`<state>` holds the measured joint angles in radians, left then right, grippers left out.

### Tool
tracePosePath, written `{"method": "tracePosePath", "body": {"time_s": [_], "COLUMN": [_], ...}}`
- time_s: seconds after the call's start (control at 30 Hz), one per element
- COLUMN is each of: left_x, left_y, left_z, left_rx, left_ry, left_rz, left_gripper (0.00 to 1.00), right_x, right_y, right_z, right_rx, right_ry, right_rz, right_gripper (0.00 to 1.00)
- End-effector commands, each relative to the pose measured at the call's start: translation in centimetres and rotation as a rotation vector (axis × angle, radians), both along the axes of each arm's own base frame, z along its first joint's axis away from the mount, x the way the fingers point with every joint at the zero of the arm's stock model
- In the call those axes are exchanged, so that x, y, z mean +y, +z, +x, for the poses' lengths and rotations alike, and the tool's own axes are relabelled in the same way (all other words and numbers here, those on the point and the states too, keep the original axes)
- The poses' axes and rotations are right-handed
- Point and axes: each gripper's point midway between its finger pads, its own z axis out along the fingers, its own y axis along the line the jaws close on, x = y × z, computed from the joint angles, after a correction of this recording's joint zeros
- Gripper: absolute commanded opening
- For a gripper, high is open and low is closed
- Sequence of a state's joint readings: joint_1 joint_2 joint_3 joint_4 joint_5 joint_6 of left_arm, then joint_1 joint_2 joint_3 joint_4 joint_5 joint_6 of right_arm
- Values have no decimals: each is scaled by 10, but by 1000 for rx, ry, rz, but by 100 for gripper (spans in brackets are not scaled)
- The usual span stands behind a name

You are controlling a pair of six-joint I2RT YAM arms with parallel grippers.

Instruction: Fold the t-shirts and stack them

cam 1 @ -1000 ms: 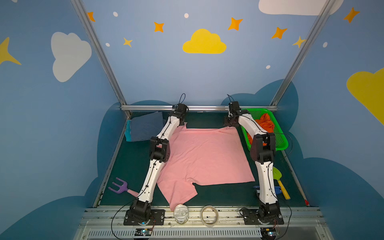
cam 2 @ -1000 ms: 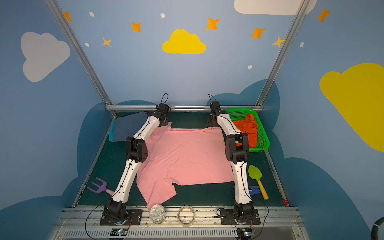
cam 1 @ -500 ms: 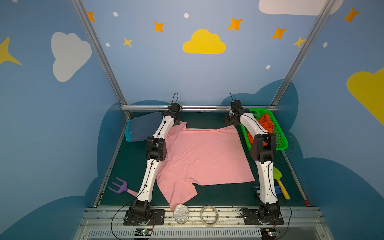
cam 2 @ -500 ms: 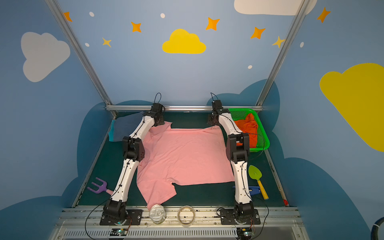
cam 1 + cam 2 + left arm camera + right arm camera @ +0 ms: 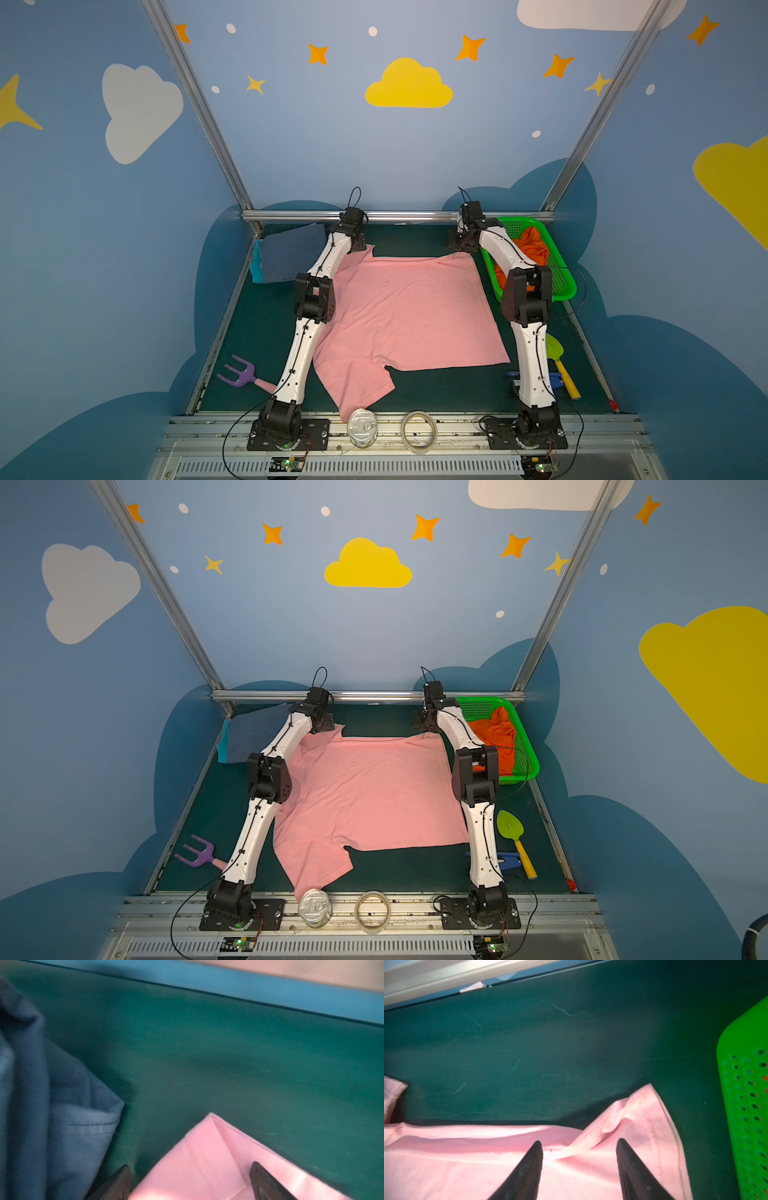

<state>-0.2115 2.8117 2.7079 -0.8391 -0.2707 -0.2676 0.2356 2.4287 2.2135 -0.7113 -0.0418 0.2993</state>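
Left gripper [image 5: 189, 1164] and right gripper [image 5: 579, 1140] gape over your light pink cotton t-shirt [image 5: 407, 307] (nothing pinched); closing shallow could snag one layer.

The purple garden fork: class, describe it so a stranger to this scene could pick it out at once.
Find the dark green table, then its near left corner, beside the left arm's base. There lies the purple garden fork, three prongs, pink handle; the green shovel lies by the right arm.

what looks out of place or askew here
The pink t-shirt lies skewed on the mat: its near-left flap trails to the front edge, up against the metal can on the rail. A purple toy rake lies on the mat too.
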Motion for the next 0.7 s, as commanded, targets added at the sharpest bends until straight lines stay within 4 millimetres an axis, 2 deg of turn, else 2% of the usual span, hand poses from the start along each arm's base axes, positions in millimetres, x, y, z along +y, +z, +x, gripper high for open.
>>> {"method": "tracePosePath", "body": {"time_s": [0.0,0.23,0.37,0.53,0.67], "left_x": [20,71,87,93,80], "left_y": [7,11,15,20,19], "left_z": [-13,-11,-9,-7,-7], "left_rx": [51,49,45,34,41], "left_ry": [31,151,178,171,138], "left_rz": [-7,-195,-298,-329,-363], "left_gripper": [91,92,92,93,93], "right_x": [-1,-2,-8,-11,-12], "right_y": [23,18,17,14,12], "right_z": [-4,-5,-6,-5,-4], "right_rx": [-20,-4,8,21,24], "right_ry": [-3,-3,-25,-39,-46], "right_rz": [33,51,59,90,94], "right_gripper": [58,58,58,57,57]}}
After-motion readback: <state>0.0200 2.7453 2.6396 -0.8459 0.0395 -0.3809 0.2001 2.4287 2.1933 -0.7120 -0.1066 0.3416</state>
